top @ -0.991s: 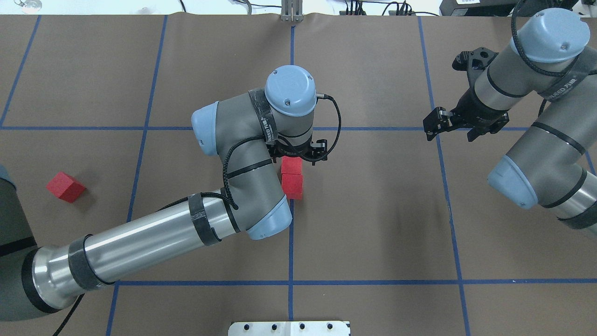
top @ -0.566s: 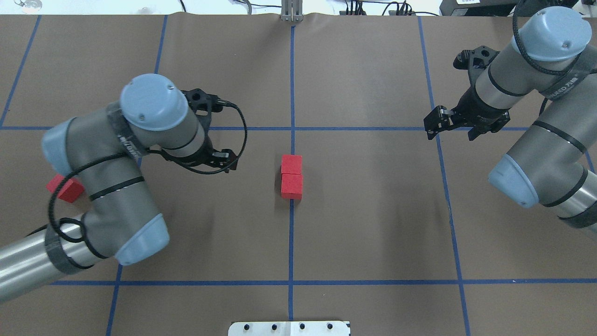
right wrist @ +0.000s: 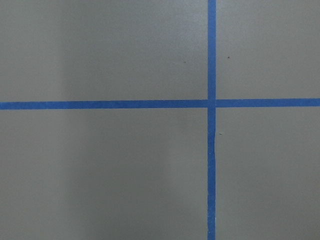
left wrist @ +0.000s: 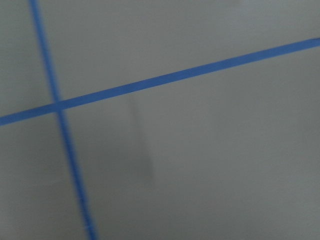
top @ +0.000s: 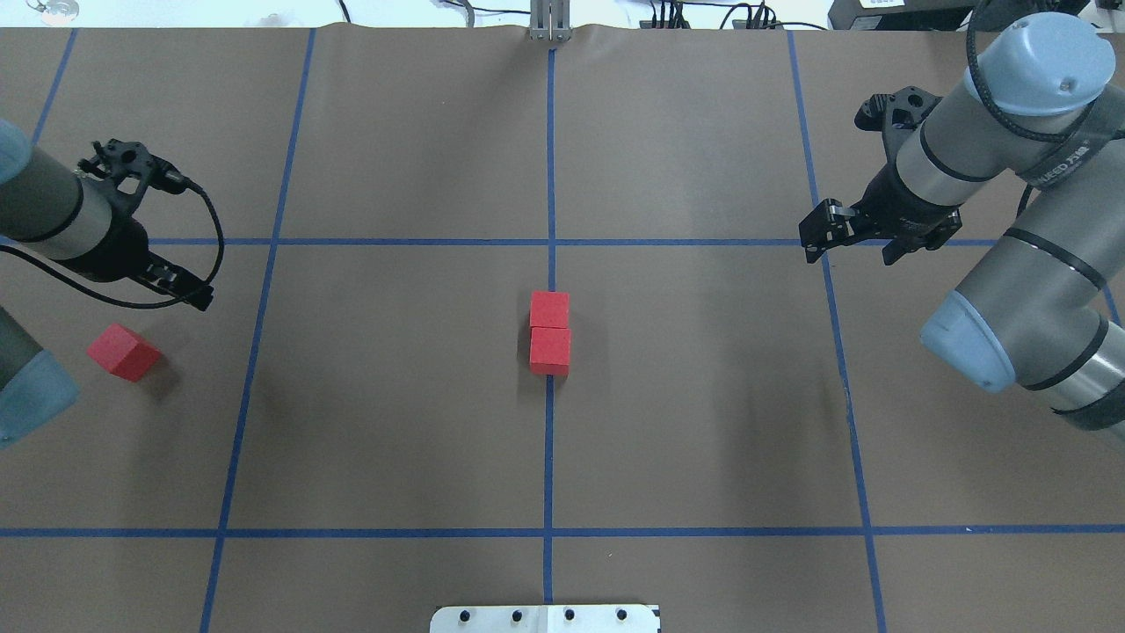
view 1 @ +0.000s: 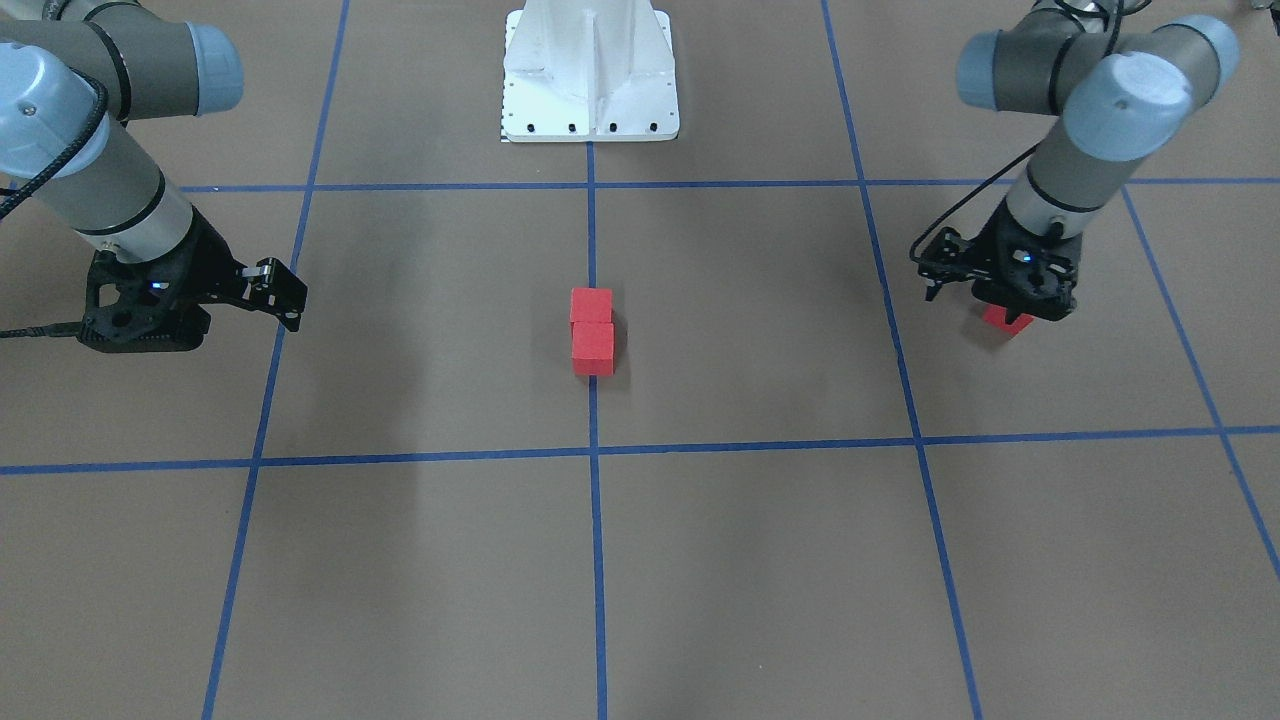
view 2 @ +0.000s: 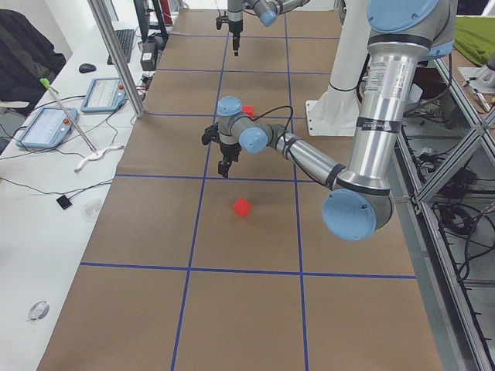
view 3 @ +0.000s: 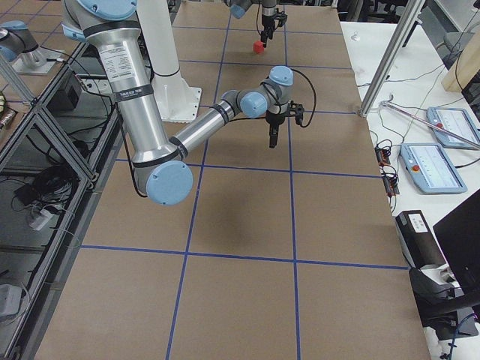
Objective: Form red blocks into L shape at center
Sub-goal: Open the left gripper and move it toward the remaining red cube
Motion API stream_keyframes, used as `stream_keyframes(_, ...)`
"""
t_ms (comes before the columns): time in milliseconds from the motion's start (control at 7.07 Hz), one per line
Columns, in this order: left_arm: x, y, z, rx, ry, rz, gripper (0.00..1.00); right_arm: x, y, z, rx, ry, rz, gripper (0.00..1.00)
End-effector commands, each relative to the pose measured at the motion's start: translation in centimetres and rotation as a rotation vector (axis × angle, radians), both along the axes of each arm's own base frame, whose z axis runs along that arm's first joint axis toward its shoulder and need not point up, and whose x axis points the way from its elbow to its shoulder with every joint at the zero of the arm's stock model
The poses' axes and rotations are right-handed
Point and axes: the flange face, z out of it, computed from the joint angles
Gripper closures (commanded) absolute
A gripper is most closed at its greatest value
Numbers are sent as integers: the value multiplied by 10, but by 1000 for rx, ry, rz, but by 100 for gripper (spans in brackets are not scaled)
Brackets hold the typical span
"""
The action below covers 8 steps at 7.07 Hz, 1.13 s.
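Two red blocks (top: 549,309) (top: 549,350) lie touching in a short line on the middle blue tape line at the center (top: 492,334); the front view shows them too (view 1: 591,305) (view 1: 593,348). The third red block (top: 124,352) sits alone far to the left. My left gripper (top: 154,280) hangs open and empty just beyond that block. In the front view the left gripper (view 1: 1000,298) hides part of the lone block (view 1: 1005,320). My right gripper (top: 860,244) stands open and empty over a tape crossing at the right. Both wrist views show only bare table and tape.
The white robot base plate (view 1: 590,90) stands at the near middle edge of the table. A desk with tablets (view 2: 46,127) and a metal post (view 2: 116,54) runs along the far side. Bare brown surface lies between the lone block and the pair.
My left gripper has let go of a block beside the other at the center. That arm then swung far left to the lone block. The right arm has not moved.
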Motion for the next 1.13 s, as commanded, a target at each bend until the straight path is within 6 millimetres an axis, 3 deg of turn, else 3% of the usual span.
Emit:
stream_keyframes(0, -29, 13, 45, 17, -36, 72, 1, 0, 0, 0, -3, 0, 3, 0)
stream_keyframes(283, -29, 19, 69, -8, -49, 70, 0, -4, -1, 4, -9, 7, 1, 0)
stream_keyframes(566, -20, 11, 99, -11, -33, 49, 1, -4, -1, 5, -10, 8, 1, 0)
stream_keyframes(991, -15, 8, 98, -21, 11, -10, 1, -4, -2, 1, -6, 4, 1, 0)
